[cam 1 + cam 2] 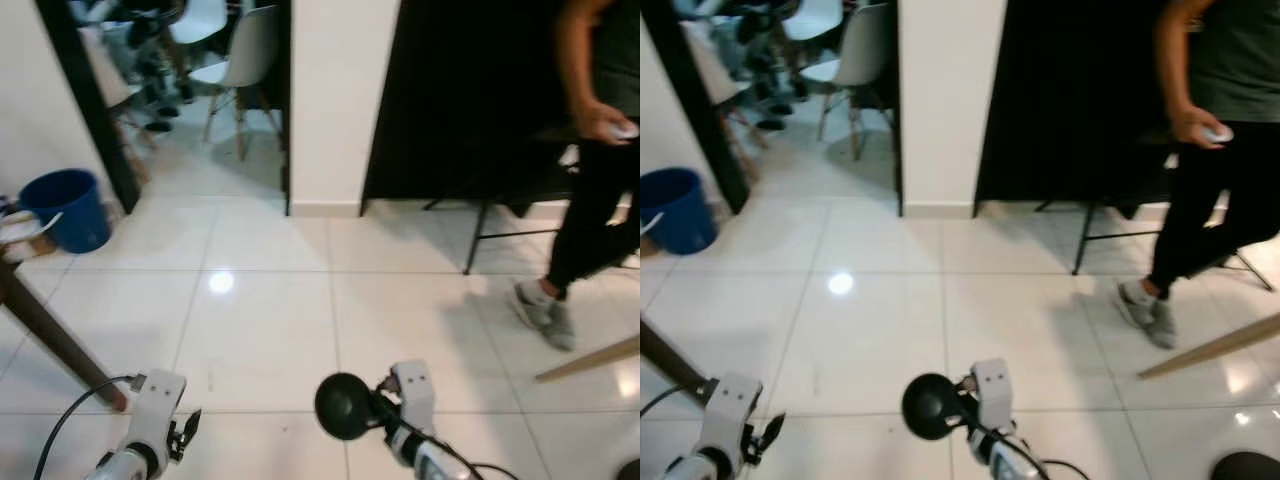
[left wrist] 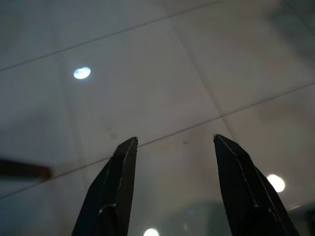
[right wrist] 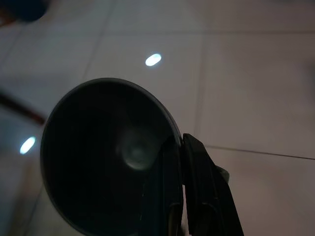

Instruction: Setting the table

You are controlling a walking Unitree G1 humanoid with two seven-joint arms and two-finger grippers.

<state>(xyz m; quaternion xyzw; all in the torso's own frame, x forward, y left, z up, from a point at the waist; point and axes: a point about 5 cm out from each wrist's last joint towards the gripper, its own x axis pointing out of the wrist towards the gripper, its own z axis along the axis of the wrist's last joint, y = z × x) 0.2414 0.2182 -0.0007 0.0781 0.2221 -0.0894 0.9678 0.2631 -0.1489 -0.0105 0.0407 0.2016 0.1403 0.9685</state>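
My right gripper point(image 1: 372, 408) is low in front of me and shut on the rim of a dark round bowl point(image 1: 345, 405), held above the white tiled floor. In the right wrist view the bowl point(image 3: 110, 157) shows its dark inside, with both fingers point(image 3: 197, 182) pinching its rim. My left gripper point(image 1: 185, 432) hangs low on the left. Its two black fingers point(image 2: 118, 187) stand apart over bare tiles with nothing between them.
A brown wooden table leg point(image 1: 55, 340) slants across the left. A blue bucket point(image 1: 68, 208) stands at the far left by a wall. White chairs point(image 1: 235, 60) sit beyond a doorway. A person in dark trousers point(image 1: 590, 200) stands at the right beside a black-legged stool point(image 1: 490, 215).
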